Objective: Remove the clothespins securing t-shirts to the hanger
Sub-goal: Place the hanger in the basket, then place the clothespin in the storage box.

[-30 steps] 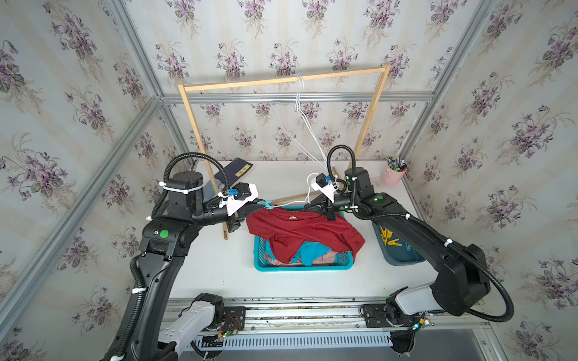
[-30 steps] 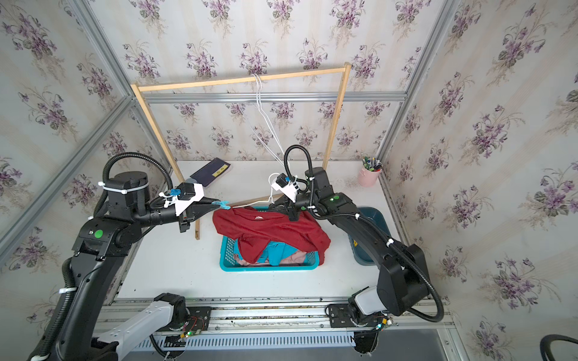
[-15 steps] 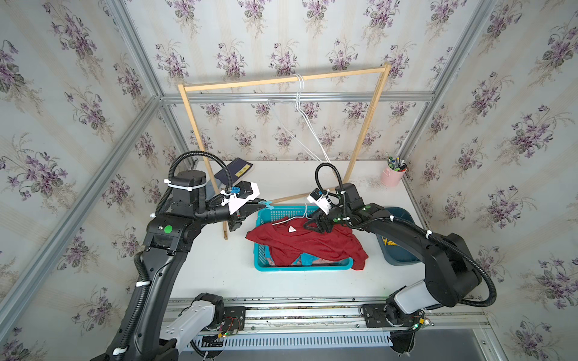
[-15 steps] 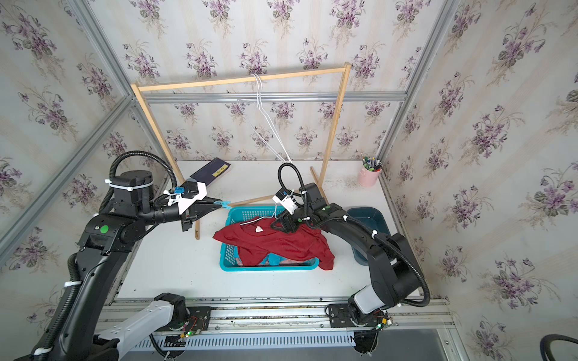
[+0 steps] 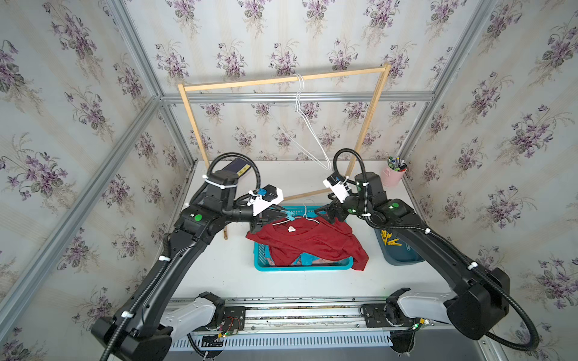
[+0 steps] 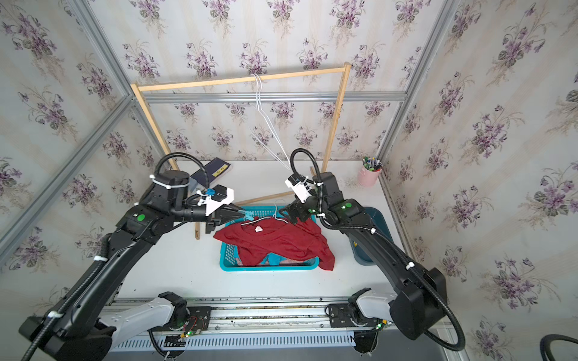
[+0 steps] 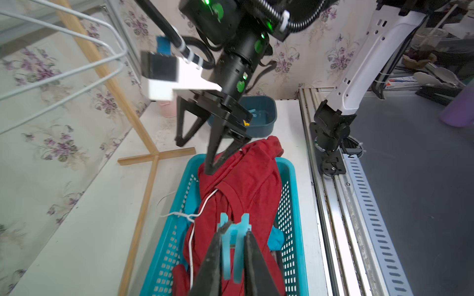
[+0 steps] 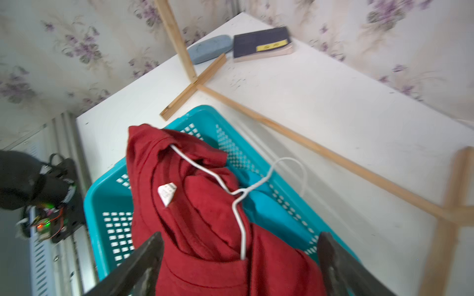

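Observation:
A dark red t-shirt (image 5: 312, 240) (image 6: 275, 240) (image 8: 205, 217) lies heaped over a teal basket (image 5: 300, 267) (image 6: 266, 268), with a white wire hanger (image 8: 238, 202) (image 5: 308, 215) still in its collar. My left gripper (image 5: 283, 215) (image 6: 245, 214) (image 7: 234, 229) is shut on a light blue clothespin (image 7: 232, 246) (image 5: 287, 215), just over the shirt's left shoulder. My right gripper (image 5: 327, 214) (image 6: 289, 214) (image 8: 239, 239) hangs open right above the shirt's right shoulder, nothing between its fingers. A turquoise t-shirt (image 5: 308, 258) (image 7: 277, 237) peeks out underneath.
A dark blue bin (image 5: 403, 256) (image 7: 261, 120) with yellow clothespins (image 5: 389, 239) stands right of the basket. The wooden rack (image 5: 281, 80) behind carries empty white hangers (image 5: 309, 131). A pink pen cup (image 5: 394, 175) sits back right, a dark book (image 5: 239, 167) (image 8: 261, 43) back left.
The right gripper was shut, holding the red shirt up by its hanger; it lowered, then opened, and the shirt dropped onto the basket. The left gripper kept the blue clothespin and shifted slightly right.

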